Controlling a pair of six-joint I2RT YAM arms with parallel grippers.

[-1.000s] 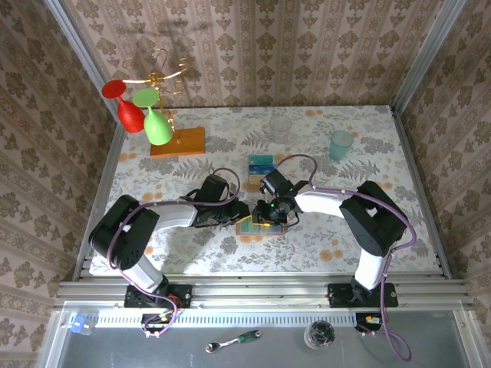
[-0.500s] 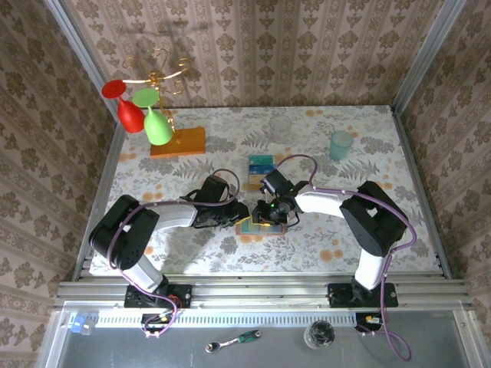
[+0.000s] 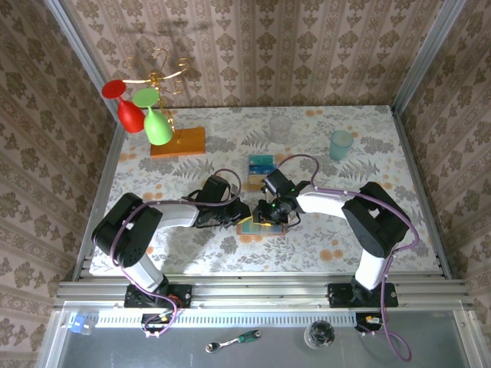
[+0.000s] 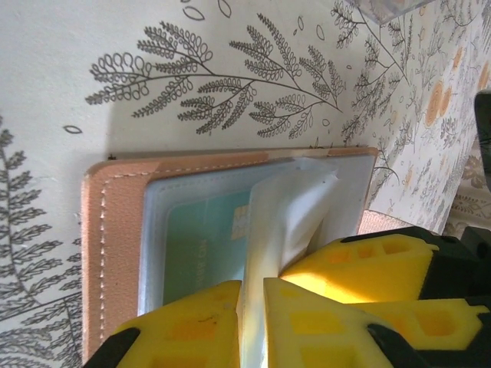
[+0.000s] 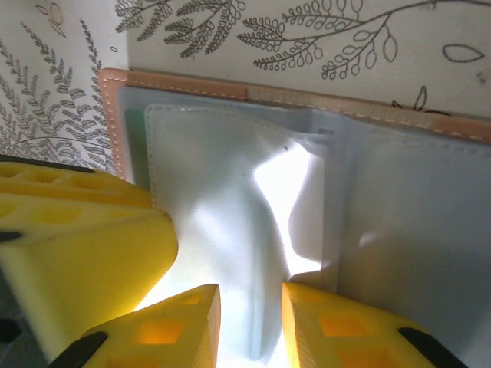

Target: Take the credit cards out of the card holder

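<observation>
- card holder (image 3: 261,227) is lying open and flat on the table (image 3: 322,249), near-centre, long side running left-right; left and right grippers are sitting close together near its middle
- left gripper is pinching the clear sleeve (image 4: 288,215); jaws are nearly together with the flap running between them, and the flap is standing up off the pocket
- right gripper is straddling the same sleeve with a wider gap; I cannot tell whether it is actually biting
- teal card (image 4: 203,245) is sitting in the pocket under plastic, just beside the left gripper (chip end is pointing toward the raised flap)
- key relation: the card is lying closer to the left gripper, but that one is busy holding the flap; so I'm judging the right gripper as the one to reach in
- I cannot tell which way the pocket mouth is facing, and the pull direction is hanging on that
- main obstruction: the two grippers are crowding each other over one small holder; a stray yellow finger is showing at the edge of each wrist view, probably the other arm's
- loose cards (image 3: 261,163) are lying stacked just far of the holder, likely already out
- wooden slab (image 3: 179,142), clear glass (image 3: 280,124) and teal cup (image 3: 341,143) are standing well apart on the far side; nothing there is blocking
</observation>
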